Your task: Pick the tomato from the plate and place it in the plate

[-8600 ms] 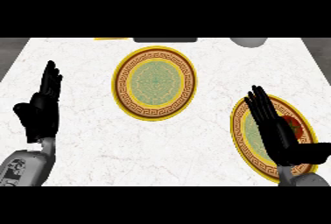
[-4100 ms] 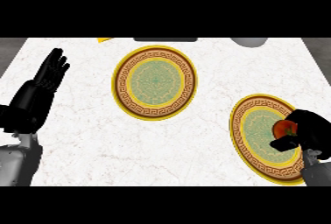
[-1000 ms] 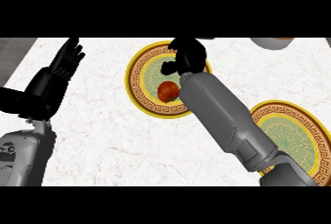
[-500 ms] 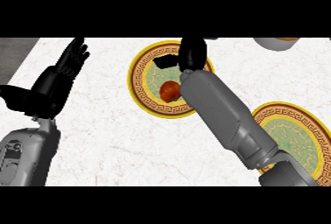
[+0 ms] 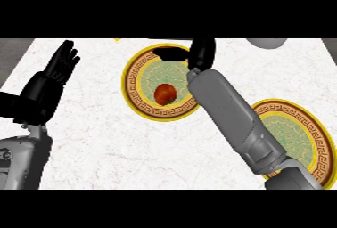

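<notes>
The tomato [image 5: 164, 92] is lying free on the centre plate [image 5: 139, 101], just left of the right forearm, with nothing touching it. The right hand [image 5: 197, 51] is hovering over that plate's far rim, fingers relaxed and holding nothing. The left hand [image 5: 49, 84] is resting open, well left of the plate. The tomato is probably light, smooth and soft-skinned, likely to roll; taking it around its middle seems safest.
</notes>
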Robot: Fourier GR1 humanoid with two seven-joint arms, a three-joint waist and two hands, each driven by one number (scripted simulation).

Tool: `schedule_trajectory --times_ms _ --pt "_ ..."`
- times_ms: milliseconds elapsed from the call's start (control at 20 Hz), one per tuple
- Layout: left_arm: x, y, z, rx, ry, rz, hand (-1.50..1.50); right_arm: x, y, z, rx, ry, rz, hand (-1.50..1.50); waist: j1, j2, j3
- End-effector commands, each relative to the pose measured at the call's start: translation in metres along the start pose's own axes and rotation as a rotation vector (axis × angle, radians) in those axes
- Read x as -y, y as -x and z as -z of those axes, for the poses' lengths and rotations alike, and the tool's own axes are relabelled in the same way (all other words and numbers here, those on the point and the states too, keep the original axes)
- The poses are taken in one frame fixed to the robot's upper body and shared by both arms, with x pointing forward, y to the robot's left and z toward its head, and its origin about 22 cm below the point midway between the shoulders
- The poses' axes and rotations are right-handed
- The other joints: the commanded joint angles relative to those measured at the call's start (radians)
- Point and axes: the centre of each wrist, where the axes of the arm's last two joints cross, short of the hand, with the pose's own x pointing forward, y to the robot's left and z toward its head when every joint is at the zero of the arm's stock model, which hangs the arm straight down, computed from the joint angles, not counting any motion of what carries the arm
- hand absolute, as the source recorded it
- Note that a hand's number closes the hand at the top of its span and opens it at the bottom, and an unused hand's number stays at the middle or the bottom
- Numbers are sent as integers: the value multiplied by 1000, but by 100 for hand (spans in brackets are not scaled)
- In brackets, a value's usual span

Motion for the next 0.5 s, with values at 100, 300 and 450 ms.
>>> schedule_trajectory --times_ms 100,300,450 --pt "-1 7 -22 -17 -47 -13 0 17 25 -5 5 50 91 -150 -44 -14 0" --pt "-16 23 -21 -33 -44 -3 0 50 55 -8 20 19 115 -150 -57 -14 0" --pt "-12 18 -16 -37 -52 9 0 90 81 -5 33 3 81 -150 -63 -15 0"
